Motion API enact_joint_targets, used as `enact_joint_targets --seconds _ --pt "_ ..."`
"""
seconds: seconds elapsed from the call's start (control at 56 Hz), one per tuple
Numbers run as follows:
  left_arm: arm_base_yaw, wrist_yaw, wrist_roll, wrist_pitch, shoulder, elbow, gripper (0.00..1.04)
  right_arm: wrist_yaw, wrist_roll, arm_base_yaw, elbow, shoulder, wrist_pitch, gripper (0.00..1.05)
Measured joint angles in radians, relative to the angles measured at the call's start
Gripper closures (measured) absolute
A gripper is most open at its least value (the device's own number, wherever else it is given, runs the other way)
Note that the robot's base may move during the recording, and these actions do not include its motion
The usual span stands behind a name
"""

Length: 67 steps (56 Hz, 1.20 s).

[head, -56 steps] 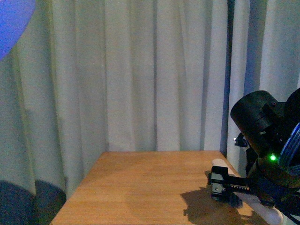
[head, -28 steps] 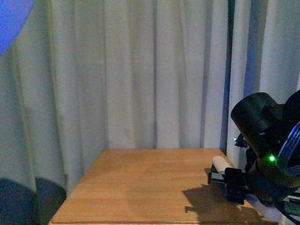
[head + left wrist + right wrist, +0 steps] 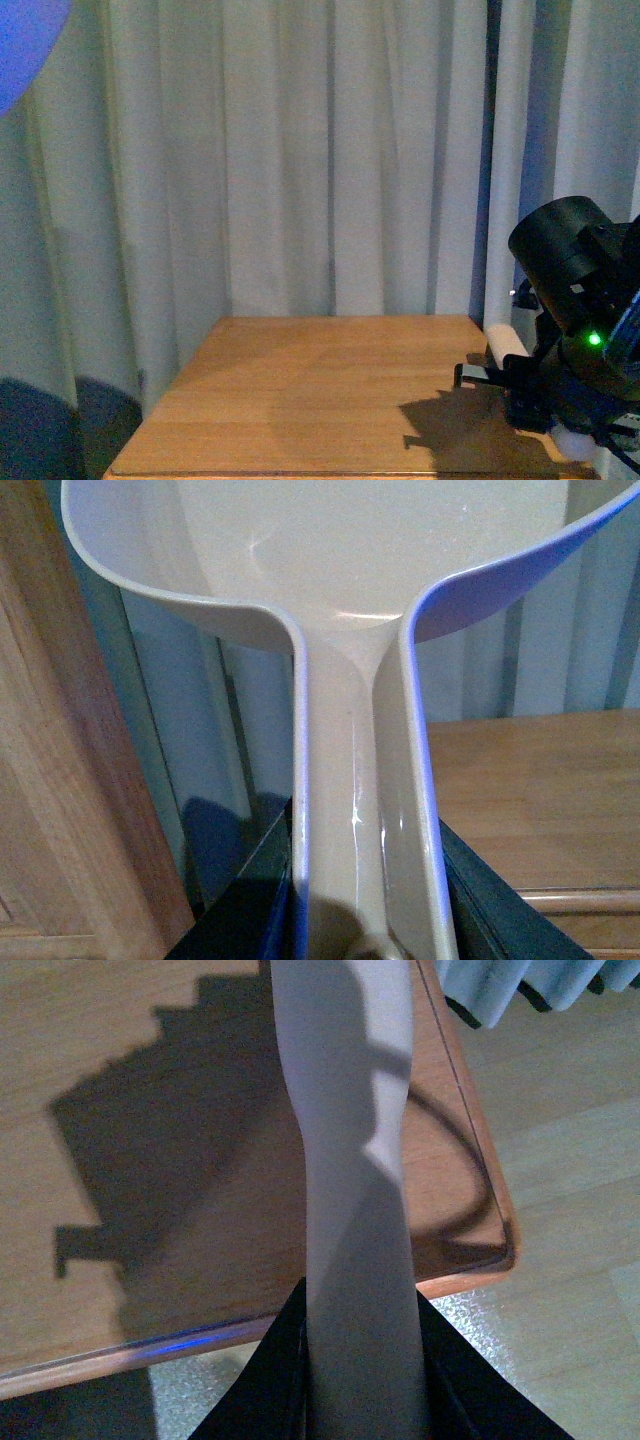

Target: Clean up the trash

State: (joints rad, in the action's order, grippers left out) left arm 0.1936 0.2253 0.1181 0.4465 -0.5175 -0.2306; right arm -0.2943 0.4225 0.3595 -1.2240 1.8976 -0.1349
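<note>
Both clamped: left claw (image 3: 365,900) on dustpan (image 3: 350,560), right claw (image 3: 365,1380) on handle (image 3: 345,1110).

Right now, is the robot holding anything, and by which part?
The left gripper holds the beige dustpan by its handle. The right gripper holds a pale rod-like handle; its working end is out of view.

Wooden surface (image 3: 300,390), light-brown grain, rounded corner. Dark shadow (image 3: 450,435) lies on it, beneath and left of the right tool (image 3: 527,395).
</note>
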Motion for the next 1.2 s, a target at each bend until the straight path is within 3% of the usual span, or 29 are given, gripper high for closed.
enact_joint_targets --seconds 0.178,0.482,0.928,1.195 --pt "0.000 0.000 0.000 0.000 0.000 0.000 0.77 -0.096 -0.192 0.011 0.127 -0.140 0.230 0.84" --pt "0.000 0.000 0.000 0.000 0.000 0.000 0.77 -0.171 -0.494 0.033 0.440 -0.571 0.574 0.84" --pt "0.000 0.000 0.000 0.000 0.000 0.000 0.77 -0.296 -0.640 0.067 0.815 -1.228 0.568 0.84" --pt "0.000 0.001 0.000 0.000 0.000 0.000 0.77 -0.317 -0.647 0.055 0.879 -1.355 0.525 0.84"
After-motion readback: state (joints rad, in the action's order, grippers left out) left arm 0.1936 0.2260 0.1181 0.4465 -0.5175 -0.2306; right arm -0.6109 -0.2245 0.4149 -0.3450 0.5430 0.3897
